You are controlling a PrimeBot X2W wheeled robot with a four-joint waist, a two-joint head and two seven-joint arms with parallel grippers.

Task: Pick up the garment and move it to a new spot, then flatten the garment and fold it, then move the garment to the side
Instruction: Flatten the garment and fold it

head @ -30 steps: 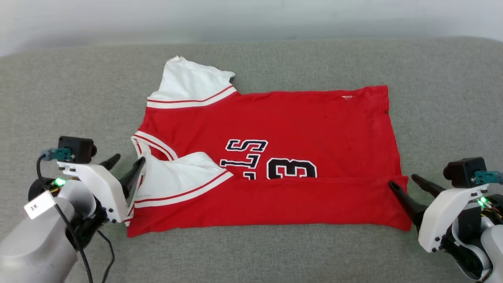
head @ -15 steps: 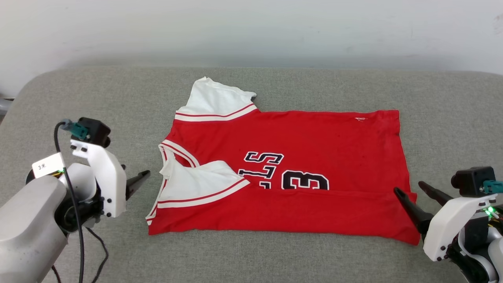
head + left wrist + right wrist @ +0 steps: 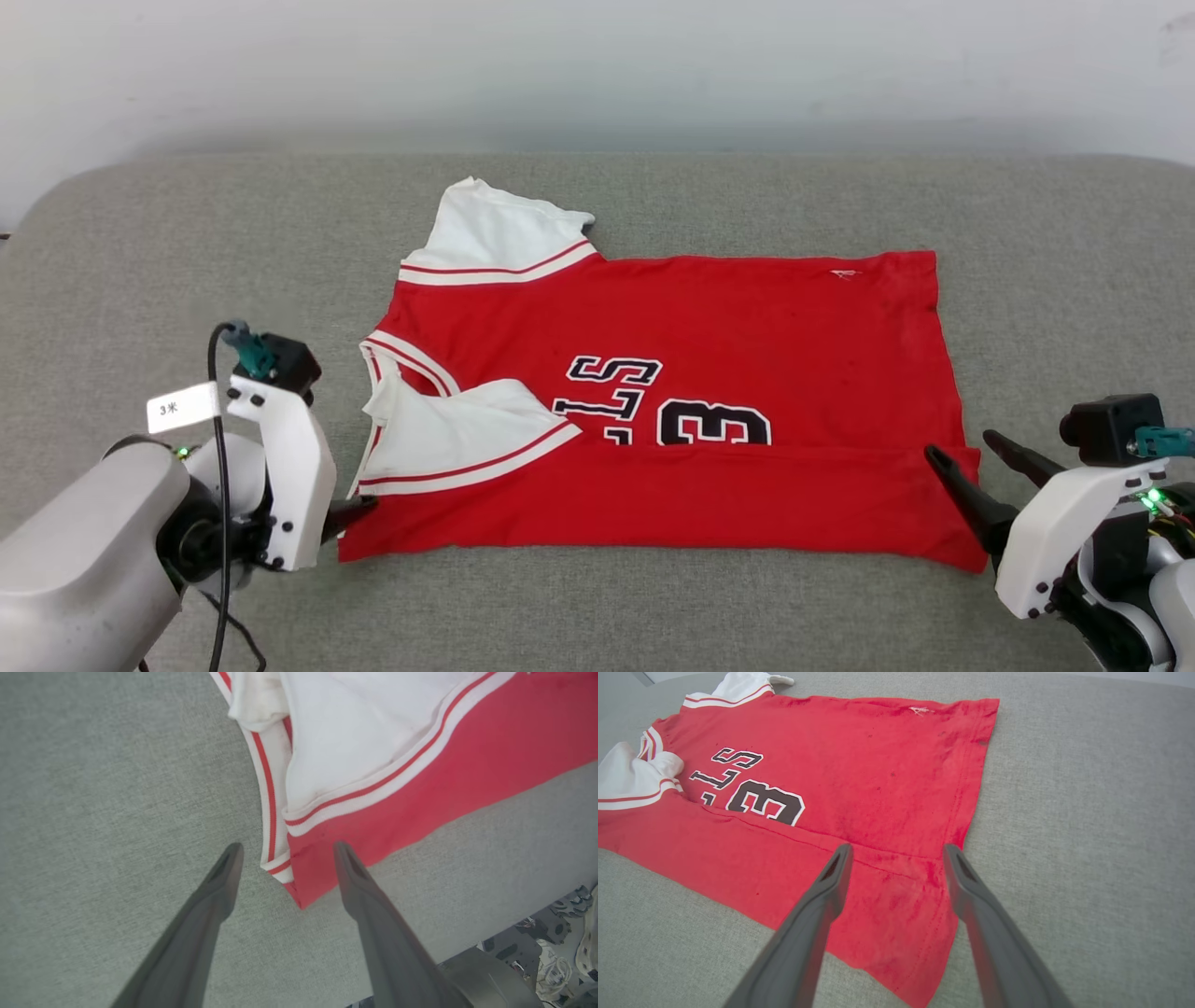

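Surface of grey fabric (image 3: 653,607) carries the garment (image 3: 709,317), which lies flat between the two pincers, its near edge folded over and one white sleeve laid on the chest. Left pincer (image 3: 287,845), fingers apart, straddles the collar-side near corner, with the red corner lying between its fingers. Right pincer (image 3: 897,847), fingers apart, points over the hem-side near corner; it does not touch the cloth.

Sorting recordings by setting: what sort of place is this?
Likely an indoor test room, staged home-like: a grey woven-fabric cushioned surface with rounded corners stands against a plain white wall, and a red jersey-style T-shirt with white sleeves lies spread on it.
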